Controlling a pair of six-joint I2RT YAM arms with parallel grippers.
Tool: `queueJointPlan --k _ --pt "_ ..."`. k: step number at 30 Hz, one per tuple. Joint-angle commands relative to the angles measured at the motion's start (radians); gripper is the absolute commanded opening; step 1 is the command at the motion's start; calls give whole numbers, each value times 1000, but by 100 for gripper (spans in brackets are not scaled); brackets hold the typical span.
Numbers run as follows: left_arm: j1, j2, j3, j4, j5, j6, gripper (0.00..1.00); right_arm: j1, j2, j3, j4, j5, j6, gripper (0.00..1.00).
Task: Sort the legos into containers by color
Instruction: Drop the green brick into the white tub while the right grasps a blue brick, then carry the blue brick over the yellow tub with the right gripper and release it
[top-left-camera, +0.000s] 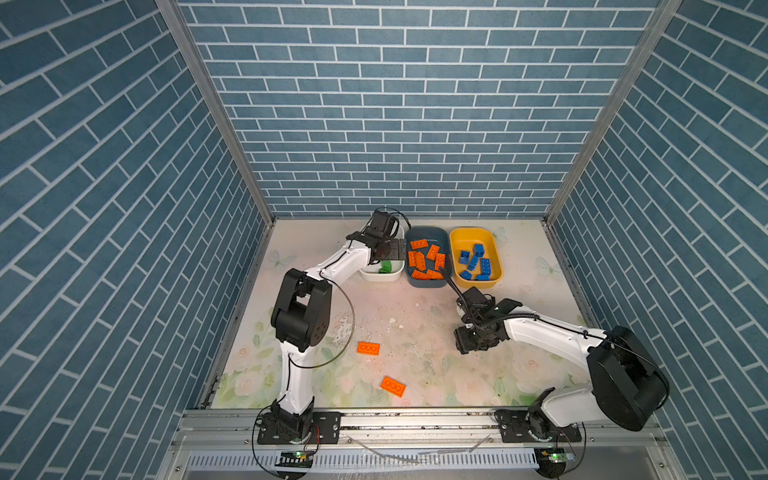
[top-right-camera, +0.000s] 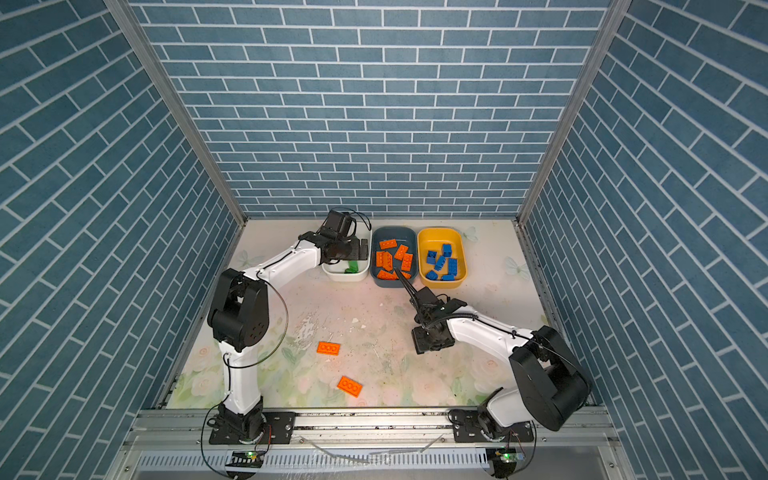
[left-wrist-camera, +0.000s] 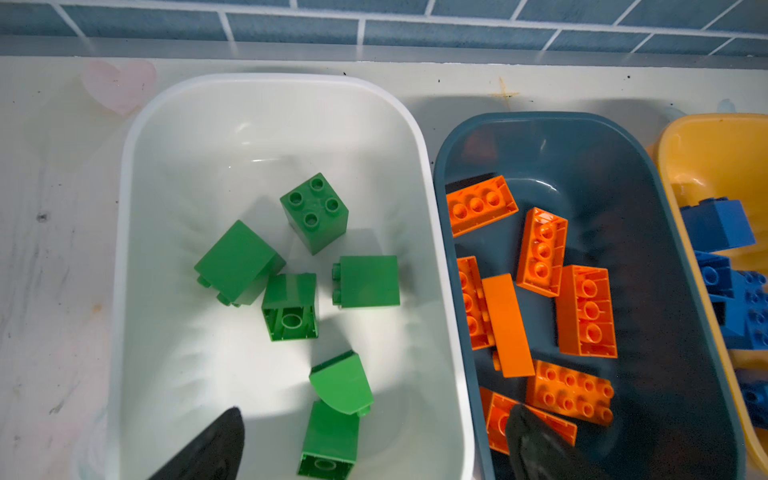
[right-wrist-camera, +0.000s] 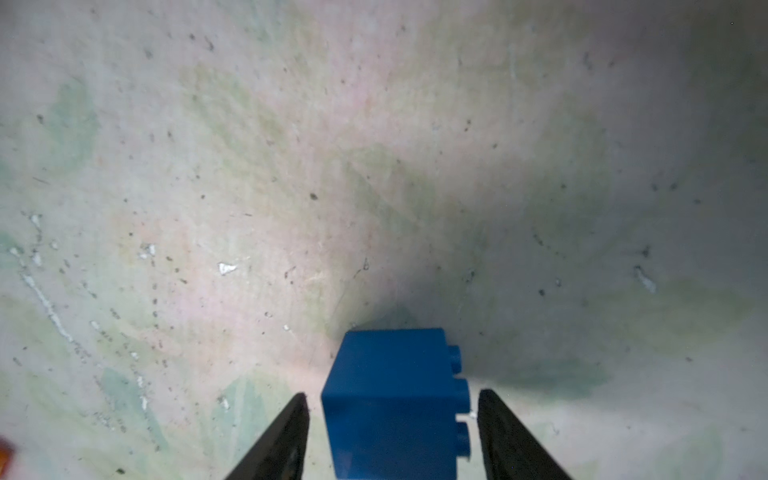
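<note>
- The blue brick (right-wrist-camera: 390, 415) lies on its side on the table (right-wrist-camera: 374, 166), with its studs facing one finger. In both top views it is hidden under the right gripper.
- The right gripper (right-wrist-camera: 392, 395) straddles it, jaws apart with a thin gap on each side, so nothing is clamped yet.
- One pad will likely land on the studs, which give poor contact. Close squarely and low on the brick, and squeeze firmly before lifting, or it may twist out.
- Lift straight up, then carry it to the yellow tub (top-left-camera: 478, 286), where the other blue bricks (top-left-camera: 476, 262) lie. Clear the rim before letting go.
- The left gripper (left-wrist-camera: 376, 413) hangs over the white tub (left-wrist-camera: 266, 124) of green bricks (left-wrist-camera: 313, 212), jaws wide apart and empty. It looks well clear of that path.
- Two orange plates (top-left-camera: 368, 348) lie on the table, bound for the teal tub (top-left-camera: 436, 233).
</note>
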Motion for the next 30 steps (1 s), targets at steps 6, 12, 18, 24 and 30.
queueJointPlan --k 6,12,18,24,30 --pt "3 -86 -39 10 -49 -62 99 14 42 38 -25 56 -16 52" --pt "3 -90 -8 -51 -87 -101 99 20 68 50 -20 67 -32 44" --pt "5 -135 -60 1 -85 -126 99 21 60 47 4 72 -51 37" --pt "10 -134 -59 -16 -98 -129 99 21 60 54 10 90 -91 27" --pt "40 -132 -99 9 -20 -185 99 25 31 84 28 128 -143 22"
